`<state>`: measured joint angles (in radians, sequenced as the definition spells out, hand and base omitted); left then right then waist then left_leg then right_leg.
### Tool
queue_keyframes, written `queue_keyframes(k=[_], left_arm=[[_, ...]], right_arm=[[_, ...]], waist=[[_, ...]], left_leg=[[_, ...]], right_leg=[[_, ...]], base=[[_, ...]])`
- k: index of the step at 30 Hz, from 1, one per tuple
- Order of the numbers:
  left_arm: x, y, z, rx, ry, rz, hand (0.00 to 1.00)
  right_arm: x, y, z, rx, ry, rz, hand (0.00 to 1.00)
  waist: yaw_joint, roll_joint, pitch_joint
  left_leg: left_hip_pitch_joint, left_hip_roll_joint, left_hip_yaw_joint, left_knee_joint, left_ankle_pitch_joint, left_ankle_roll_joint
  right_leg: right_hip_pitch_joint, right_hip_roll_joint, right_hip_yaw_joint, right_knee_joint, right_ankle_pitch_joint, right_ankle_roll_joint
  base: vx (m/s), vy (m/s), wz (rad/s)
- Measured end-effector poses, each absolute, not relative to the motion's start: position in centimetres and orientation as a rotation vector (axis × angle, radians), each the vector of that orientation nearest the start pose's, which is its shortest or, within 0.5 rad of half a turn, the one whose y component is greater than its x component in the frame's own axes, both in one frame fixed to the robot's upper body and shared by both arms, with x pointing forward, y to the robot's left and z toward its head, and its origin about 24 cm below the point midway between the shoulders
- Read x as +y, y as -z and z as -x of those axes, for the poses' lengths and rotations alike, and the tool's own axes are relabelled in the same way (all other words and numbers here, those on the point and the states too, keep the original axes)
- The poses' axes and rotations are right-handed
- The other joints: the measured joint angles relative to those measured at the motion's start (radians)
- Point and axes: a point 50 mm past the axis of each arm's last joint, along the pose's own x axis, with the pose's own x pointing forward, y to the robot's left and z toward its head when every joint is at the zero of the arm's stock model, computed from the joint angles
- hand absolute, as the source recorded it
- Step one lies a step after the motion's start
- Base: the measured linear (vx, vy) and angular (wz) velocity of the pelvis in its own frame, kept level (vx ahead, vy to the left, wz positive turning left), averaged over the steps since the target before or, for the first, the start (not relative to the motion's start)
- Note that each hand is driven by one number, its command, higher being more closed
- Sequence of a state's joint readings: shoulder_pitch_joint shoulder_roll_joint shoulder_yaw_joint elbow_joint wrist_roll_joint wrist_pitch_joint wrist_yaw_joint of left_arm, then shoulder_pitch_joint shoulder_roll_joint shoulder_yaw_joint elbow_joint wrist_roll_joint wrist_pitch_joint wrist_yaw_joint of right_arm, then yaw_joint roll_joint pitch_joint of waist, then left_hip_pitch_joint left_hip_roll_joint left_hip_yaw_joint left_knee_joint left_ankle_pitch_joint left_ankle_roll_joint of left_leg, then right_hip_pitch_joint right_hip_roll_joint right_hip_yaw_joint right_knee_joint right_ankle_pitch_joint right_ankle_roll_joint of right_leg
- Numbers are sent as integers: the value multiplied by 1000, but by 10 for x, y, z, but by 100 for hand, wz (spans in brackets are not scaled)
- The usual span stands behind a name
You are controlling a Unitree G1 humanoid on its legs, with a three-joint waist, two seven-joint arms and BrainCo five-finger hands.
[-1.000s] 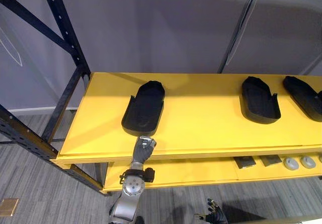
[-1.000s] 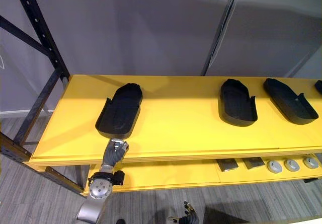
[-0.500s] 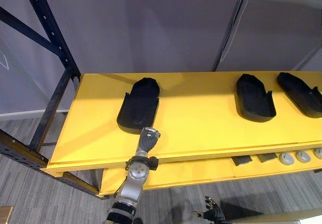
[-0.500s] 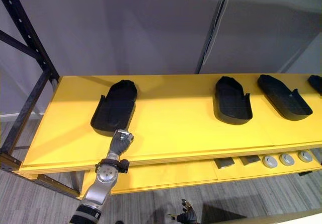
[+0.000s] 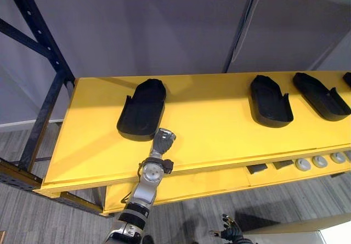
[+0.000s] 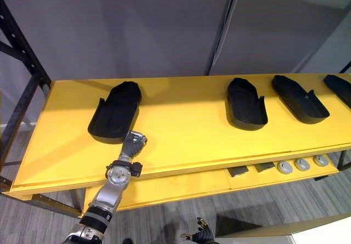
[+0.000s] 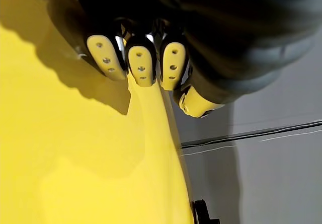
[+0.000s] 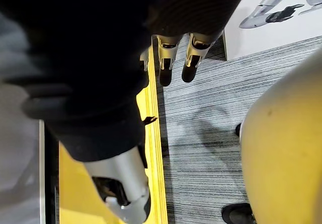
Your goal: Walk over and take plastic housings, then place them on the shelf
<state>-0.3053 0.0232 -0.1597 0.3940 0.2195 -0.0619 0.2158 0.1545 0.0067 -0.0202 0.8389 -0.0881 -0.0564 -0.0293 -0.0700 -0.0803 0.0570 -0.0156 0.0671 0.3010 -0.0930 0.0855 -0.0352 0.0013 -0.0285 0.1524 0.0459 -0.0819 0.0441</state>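
A long black plastic housing shaped like a shallow tray (image 5: 142, 110) is seen lying flat on the broad yellow shelf board (image 5: 219, 134). It lies just beyond the left hand (image 5: 163, 140), which is raised over the board's front edge at the housing's near corner. Whether contact is made there cannot be told. The fingers of this hand are curled, and their yellow tips are seen in the left wrist view.

A second black housing (image 5: 270, 101) and a third black housing (image 5: 320, 95) are set on the same board, well off to the right of that hand. The right hand (image 5: 230, 234) is hung low, beneath shelf level and well apart from every housing, with straight, relaxed fingers (image 8: 165, 63) and nothing held.

The walk to the shelf is judged done, and the nearest housing is judged placed or all but placed. What appears left is for the left hand to be drawn clear. Whether more housings are to be fetched cannot be known.
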Motion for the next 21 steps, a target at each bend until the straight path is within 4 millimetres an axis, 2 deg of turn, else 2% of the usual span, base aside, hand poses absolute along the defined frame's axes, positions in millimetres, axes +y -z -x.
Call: queue_keyframes(k=[9,13,15,19,20,21], left_arm=[[111,-40,-308,-25,0,-308,100],[110,-43,-298,-53,8,-297,100],[109,-51,-288,-100,16,-279,100],[112,-93,-267,-304,12,-171,100],[116,-110,-260,-388,-1,-138,100],[117,-116,-257,-419,-3,-119,100]], right_arm=[[-156,146,-116,928,37,62,0],[-155,146,-118,923,34,62,0],[-155,146,-118,923,34,63,0],[-157,146,-116,926,38,64,0],[-158,146,-114,929,39,66,0],[-158,146,-113,931,40,66,0]], waist=[[-13,-1,2],[-11,-7,15],[-9,-9,18],[9,-8,18],[22,-7,17],[27,-6,17]], left_leg=[[1,2,0,0,0,-1],[8,1,-7,0,0,0],[6,2,-17,0,2,1],[3,8,-42,1,9,1],[4,13,-54,0,12,0],[4,15,-57,0,14,-1]], right_leg=[[2,2,0,-3,3,-2],[18,0,-6,-2,3,-1],[20,-1,-8,-1,4,-1],[25,1,-25,7,6,-5],[26,6,-26,18,8,-8],[26,9,-27,22,10,-10]], base=[[-2,-1,0],[-6,0,4],[-12,-1,12],[-25,-5,17],[-44,-9,21],[-69,-5,19]])
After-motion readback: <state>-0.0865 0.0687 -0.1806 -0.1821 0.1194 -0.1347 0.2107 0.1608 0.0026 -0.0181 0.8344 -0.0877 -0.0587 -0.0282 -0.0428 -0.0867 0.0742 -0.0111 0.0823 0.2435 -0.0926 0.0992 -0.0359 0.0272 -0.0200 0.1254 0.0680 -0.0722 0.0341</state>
